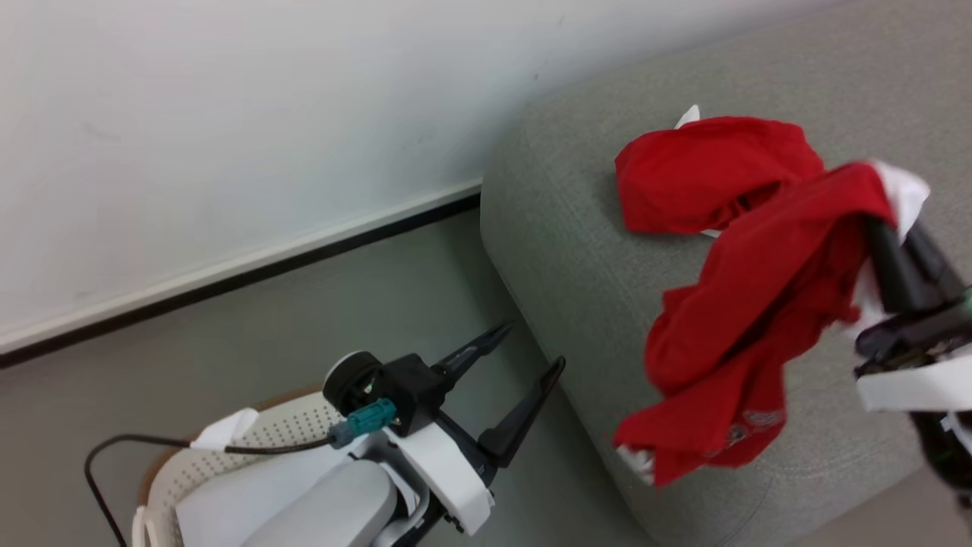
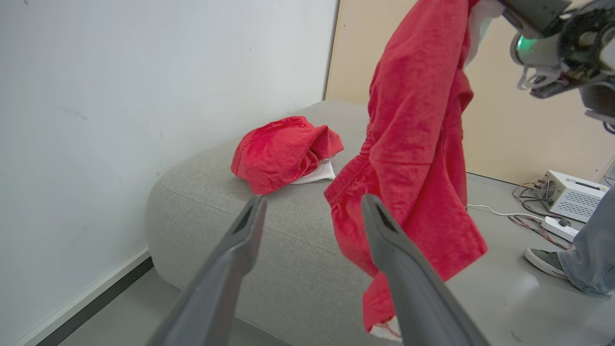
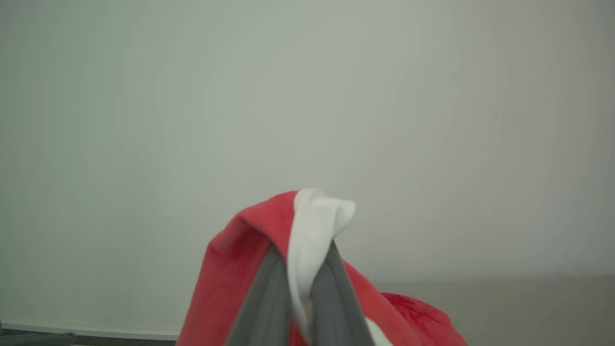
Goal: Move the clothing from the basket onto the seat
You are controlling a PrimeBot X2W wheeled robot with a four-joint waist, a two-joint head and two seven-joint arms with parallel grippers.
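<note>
While our right pincer [image 3: 302,251] is clamping the clothing [image 1: 759,304], our left pincer [image 1: 531,346] is gaping empty. Beneath the clamp, cloth is hanging in the air, not resting on the seat [image 1: 577,251].

Head view: oval cream-white perforated plastic basket [image 1: 288,425] mostly hidden behind left arm's pale forearm [image 1: 326,501], cut by bottom edge. Hanging bright red fabric garment [image 1: 759,304] blurred, print near hem unreadable. Right gripper [image 1: 894,228] blurred, cropped at right edge, fingertips buried in cloth. Person cropped: only shoe [image 2: 545,262] and jeans leg [image 2: 596,230].
</note>
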